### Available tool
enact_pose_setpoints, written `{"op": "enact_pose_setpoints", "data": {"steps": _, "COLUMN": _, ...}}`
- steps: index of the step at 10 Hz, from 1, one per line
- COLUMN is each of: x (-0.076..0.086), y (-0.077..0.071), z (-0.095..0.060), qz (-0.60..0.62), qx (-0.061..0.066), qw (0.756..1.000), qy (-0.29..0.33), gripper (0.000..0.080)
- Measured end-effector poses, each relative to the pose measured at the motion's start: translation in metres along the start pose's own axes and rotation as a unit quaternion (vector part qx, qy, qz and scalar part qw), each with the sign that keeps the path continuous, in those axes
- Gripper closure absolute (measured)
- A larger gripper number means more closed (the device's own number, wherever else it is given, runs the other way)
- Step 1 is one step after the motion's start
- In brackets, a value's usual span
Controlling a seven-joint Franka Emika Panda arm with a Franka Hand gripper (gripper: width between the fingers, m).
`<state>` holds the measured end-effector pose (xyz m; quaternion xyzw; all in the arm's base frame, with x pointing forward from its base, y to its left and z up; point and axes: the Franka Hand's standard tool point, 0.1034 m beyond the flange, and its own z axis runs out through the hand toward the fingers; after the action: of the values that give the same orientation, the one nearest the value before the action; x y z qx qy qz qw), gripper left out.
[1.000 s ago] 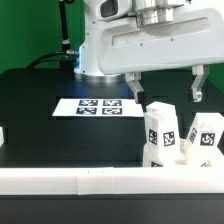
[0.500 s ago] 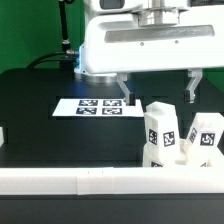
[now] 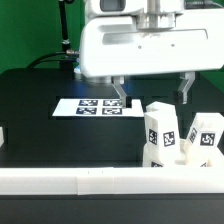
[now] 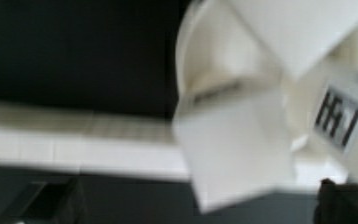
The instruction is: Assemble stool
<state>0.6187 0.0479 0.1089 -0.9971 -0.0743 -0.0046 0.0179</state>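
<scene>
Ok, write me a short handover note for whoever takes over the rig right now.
Gripper: open, empty, hanging in the air above the table, behind the legs.
Parts: two white tagged legs stand upright close together at the exterior view's right, just behind the long white bar. Third leg cannot be made out for sure.
Marker board lies flat mid-table.
Done: two legs stand in the seat.
Left: grasp a leg, then the rest of the assembly.
</scene>
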Motion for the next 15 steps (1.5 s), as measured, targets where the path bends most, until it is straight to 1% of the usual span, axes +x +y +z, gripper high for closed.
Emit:
{"op": "enact_pose_setpoints", "data": {"steps": 1, "x": 0.007, "y": -0.001, "z": -0.003, "qz": -0.001, "qx": -0.004, "qw": 1.000, "qy": -0.021, "gripper": 0.0151}}
{"op": "enact_pose_setpoints", "data": {"steps": 2, "x": 0.007, "y": -0.002, "z": -0.002, "qz": 0.001, "qx": -0.002, "qw": 0.999, "qy": -0.040, "gripper": 0.0151}}
{"op": "enact_pose_setpoints", "data": {"steps": 4, "x": 0.008, "y": 0.000, "z": -0.001, "qz": 0.001, "qx": -0.004, "qw": 0.999, "qy": -0.035, "gripper": 0.0151}}
{"op": "enact_pose_setpoints", "data": {"steps": 7, "x": 0.016, "y": -0.010, "z": 0.005, "qz": -0.027, "qx": -0.008, "qw": 1.000, "qy": -0.012, "gripper": 0.0151}}
{"op": "enact_pose_setpoints", "data": {"steps": 9, "x": 0.016, "y": -0.014, "z": 0.009, "qz": -0.031, "qx": -0.008, "qw": 0.999, "qy": -0.011, "gripper": 0.0151}}
{"op": "enact_pose_setpoints", "data": {"steps": 12, "x": 0.015, "y": -0.011, "z": 0.015, "qz": -0.030, "qx": -0.010, "qw": 0.999, "qy": -0.013, "gripper": 0.0151}}
{"op": "enact_pose_setpoints", "data": {"steps": 15, "x": 0.014, "y": -0.008, "z": 0.024, "qz": -0.021, "qx": -0.016, "qw": 1.000, "qy": -0.009, "gripper": 0.0151}}
